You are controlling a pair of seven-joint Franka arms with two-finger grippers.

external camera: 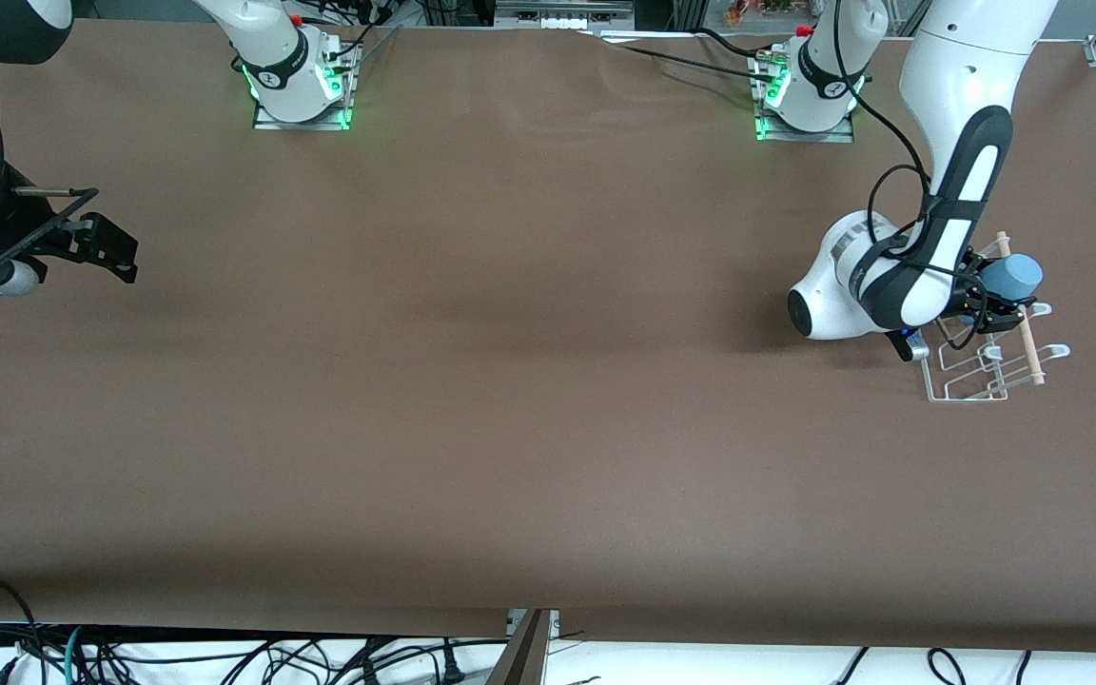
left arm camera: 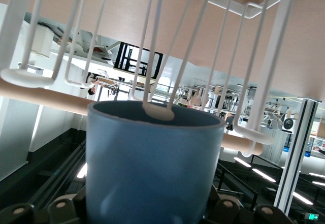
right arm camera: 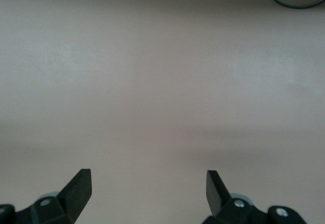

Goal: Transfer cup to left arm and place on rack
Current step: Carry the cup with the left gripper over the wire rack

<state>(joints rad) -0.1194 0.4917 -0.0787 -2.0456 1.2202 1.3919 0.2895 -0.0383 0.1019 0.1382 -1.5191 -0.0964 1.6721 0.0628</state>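
The light-blue cup (external camera: 1016, 275) is upside down in my left gripper (external camera: 993, 297), which is shut on it over the white wire rack (external camera: 986, 366) near the left arm's end of the table. In the left wrist view the cup (left arm camera: 152, 168) fills the lower middle, its open mouth facing the rack's wires (left arm camera: 223, 41). One hooked prong tip (left arm camera: 158, 113) sits at the cup's rim. The wooden dowel (left arm camera: 40, 94) runs past the cup. My right gripper (external camera: 110, 252) is open and empty, waiting over the right arm's end of the table; its fingers (right arm camera: 78, 188) stand wide apart.
The brown table (external camera: 510, 381) stretches between the two arms. The arm bases (external camera: 301, 86) stand along the edge farthest from the front camera. Cables (external camera: 225, 656) hang below the table's near edge.
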